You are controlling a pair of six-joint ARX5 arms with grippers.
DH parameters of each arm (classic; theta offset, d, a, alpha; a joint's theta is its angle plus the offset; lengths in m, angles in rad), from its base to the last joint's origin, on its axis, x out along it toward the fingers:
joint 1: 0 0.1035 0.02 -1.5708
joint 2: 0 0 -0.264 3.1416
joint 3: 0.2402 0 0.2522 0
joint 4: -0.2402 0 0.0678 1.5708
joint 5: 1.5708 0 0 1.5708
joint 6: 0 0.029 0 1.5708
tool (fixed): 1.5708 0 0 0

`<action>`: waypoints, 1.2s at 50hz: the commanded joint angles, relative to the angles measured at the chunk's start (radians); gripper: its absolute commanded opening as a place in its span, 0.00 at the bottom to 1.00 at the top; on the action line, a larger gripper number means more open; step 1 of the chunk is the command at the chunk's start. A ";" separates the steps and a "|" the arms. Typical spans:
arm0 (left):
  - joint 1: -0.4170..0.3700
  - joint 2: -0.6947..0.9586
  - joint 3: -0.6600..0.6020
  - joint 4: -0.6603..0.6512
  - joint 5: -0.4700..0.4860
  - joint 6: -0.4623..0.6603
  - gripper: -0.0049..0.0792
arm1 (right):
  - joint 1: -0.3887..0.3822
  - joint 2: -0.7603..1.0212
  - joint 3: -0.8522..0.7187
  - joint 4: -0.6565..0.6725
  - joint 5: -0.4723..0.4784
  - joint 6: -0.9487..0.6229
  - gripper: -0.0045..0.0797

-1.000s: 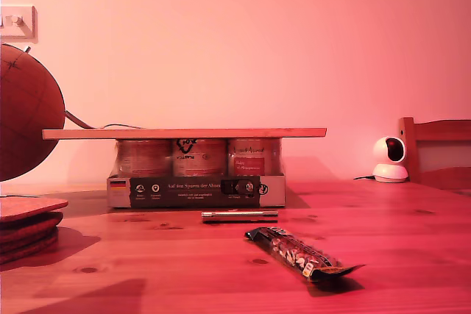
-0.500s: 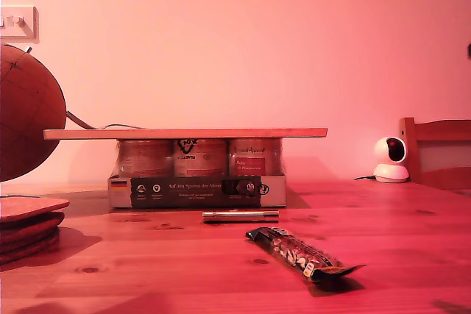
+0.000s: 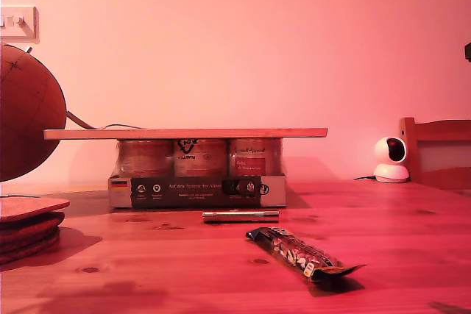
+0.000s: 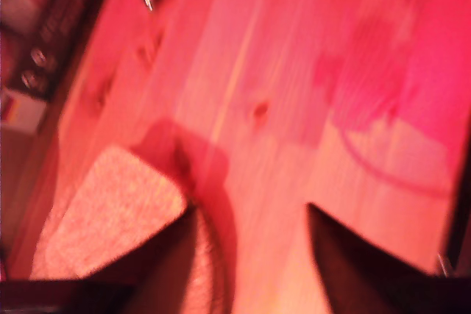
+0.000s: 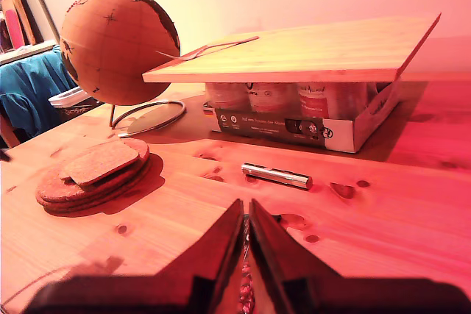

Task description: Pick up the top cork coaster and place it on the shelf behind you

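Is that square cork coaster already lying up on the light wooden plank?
No: in the second wrist view the top cork coaster lies on the stack of round cork discs on the table, while the shelf carries no coaster.

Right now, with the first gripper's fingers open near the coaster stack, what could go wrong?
The top cork coaster lies thin and skewed on round cork discs; my first gripper may pinch or shove a disc too. In the blurred first wrist view the coaster sits beside one finger, not between both. The shelf overhangs the box under it; pressing its end might tip it.
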 commanded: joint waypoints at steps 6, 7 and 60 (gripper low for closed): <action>0.000 0.083 0.001 0.126 -0.084 0.117 0.68 | 0.005 -0.006 0.013 0.006 0.000 0.001 0.04; 0.000 0.095 0.001 0.138 -0.090 0.117 0.68 | 0.005 -0.006 0.013 0.006 0.000 0.001 0.04; 0.000 0.477 0.001 0.451 -0.219 0.172 0.38 | 0.004 -0.006 0.013 0.006 0.020 0.001 0.04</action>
